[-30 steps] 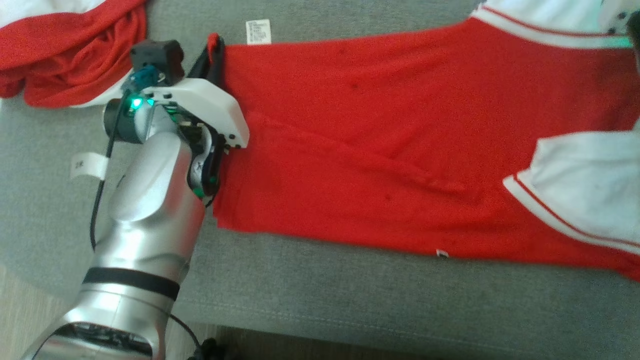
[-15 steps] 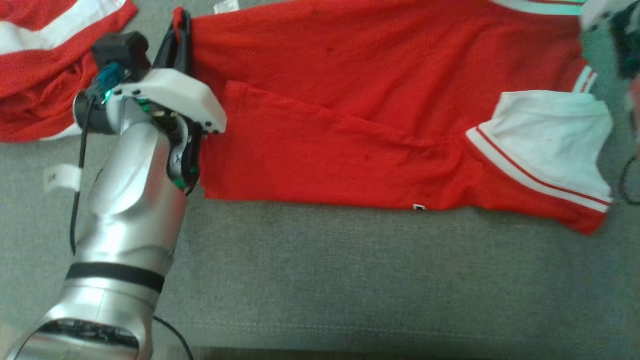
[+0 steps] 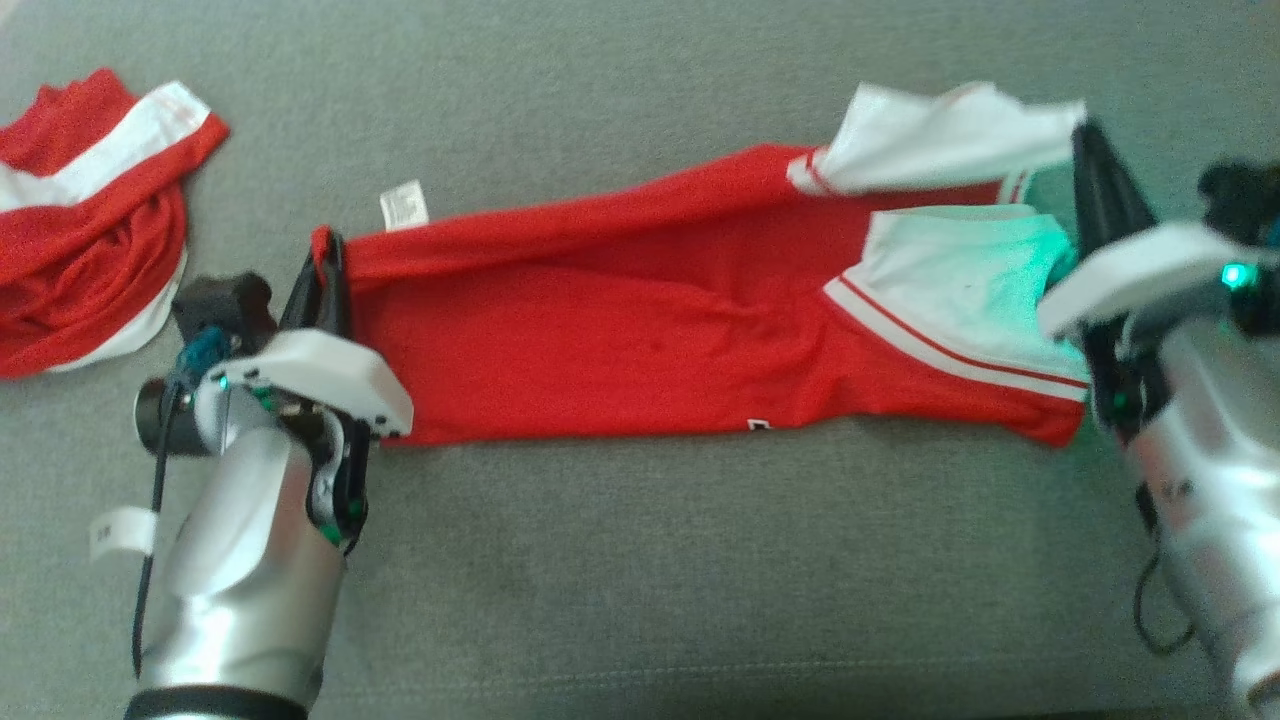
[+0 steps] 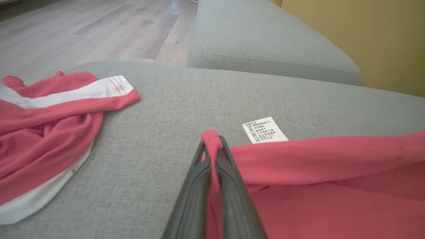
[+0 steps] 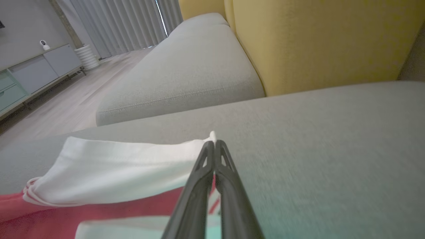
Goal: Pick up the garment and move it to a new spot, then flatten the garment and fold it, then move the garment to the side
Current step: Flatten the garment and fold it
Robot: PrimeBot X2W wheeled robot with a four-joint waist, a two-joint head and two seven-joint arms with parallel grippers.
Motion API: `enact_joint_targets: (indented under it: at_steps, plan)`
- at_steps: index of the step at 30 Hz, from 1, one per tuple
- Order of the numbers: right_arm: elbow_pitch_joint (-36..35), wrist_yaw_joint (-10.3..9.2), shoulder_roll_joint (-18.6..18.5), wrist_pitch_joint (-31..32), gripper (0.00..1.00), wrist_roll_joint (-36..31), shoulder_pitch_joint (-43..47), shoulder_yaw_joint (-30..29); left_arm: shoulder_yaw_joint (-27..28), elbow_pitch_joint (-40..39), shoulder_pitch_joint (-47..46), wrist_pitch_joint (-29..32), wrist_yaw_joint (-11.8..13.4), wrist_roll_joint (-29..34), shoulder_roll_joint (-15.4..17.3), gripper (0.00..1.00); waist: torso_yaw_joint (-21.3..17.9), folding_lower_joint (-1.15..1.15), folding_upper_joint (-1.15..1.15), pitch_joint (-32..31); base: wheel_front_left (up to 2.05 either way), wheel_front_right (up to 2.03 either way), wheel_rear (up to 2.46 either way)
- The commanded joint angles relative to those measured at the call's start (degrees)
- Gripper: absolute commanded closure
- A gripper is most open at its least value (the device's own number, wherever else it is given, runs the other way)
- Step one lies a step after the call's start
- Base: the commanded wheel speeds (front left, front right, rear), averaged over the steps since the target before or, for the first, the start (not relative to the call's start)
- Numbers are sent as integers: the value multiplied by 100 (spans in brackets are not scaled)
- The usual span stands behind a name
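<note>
The garment (image 3: 640,330) is a red shirt with white sleeves, stretched left to right across the grey sofa seat (image 3: 640,560). My left gripper (image 3: 325,250) is shut on the red hem corner at its left end; in the left wrist view the red cloth (image 4: 332,172) bulges out past the fingertips of the left gripper (image 4: 212,139). My right gripper (image 3: 1085,140) is shut on the edge of the upper white sleeve (image 3: 940,135) at the right end. In the right wrist view the white sleeve (image 5: 126,169) runs left from the closed tips of the right gripper (image 5: 213,143).
A second red and white garment (image 3: 90,220) lies crumpled at the seat's left end, also seen as a red and white heap (image 4: 46,132). A white care label (image 3: 404,205) sticks out by the hem. A yellow backrest (image 5: 315,39) and another grey cushion (image 5: 186,73) lie beyond.
The head camera has pulled back and tilted, bringing the right arm into view. The shirt now looks narrower and more taut between the two grippers, with the upper sleeve lifted.
</note>
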Motion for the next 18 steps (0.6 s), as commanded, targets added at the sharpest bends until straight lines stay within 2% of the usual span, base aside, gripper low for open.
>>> enact_joint_targets:
  at_steps: [1, 8, 16, 17, 18]
  plan:
    - [-222, 36, -41, -64, 100, 89, 43, 60, 230, -179, -80, -70, 44, 38, 196, 100, -106, 0, 0, -111, 0, 0, 0]
    - [-769, 36, 68, 15, 100, 538, 1051, 113, 393, -121, 519, -70, 38, 132, 125, 100, -272, 0, 0, -352, 0, 0, 0]
    - [-921, 36, 195, 43, 100, 551, 1590, 7, 643, -437, 1130, -71, 75, 288, -15, 100, -290, 0, 0, -471, 0, 0, 0]
    - [-914, 36, 219, 45, 100, 530, 1630, -11, 662, -472, 1191, -71, 68, 302, -41, 90, -283, 0, 0, -476, 0, 0, 0]
    - [-898, 36, 247, 49, 100, 522, 1663, -47, 687, -509, 1242, -71, 63, 314, -64, 52, -277, 0, 0, -481, 0, 0, 0]
